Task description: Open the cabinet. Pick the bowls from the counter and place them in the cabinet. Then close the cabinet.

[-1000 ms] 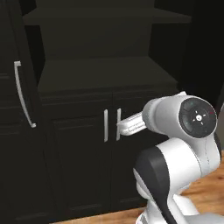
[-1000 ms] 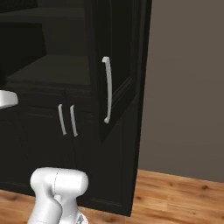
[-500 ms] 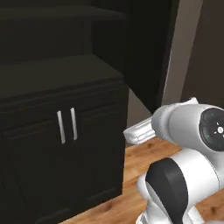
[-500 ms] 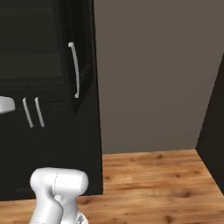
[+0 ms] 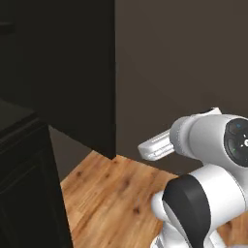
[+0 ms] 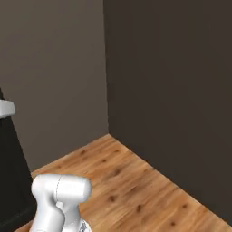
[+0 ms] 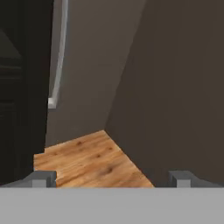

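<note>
The cabinet [image 5: 58,77] is chopped off by the left and top edges in the left base view, but its open right door can be made out. In the hand view its white handle [image 7: 59,57] runs off the top, and the cabinet's inside is too dark to read.

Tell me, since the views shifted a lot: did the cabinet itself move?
No. The whole picture slid left because the base turned right; the cabinet stays against the wall and floor.
</note>
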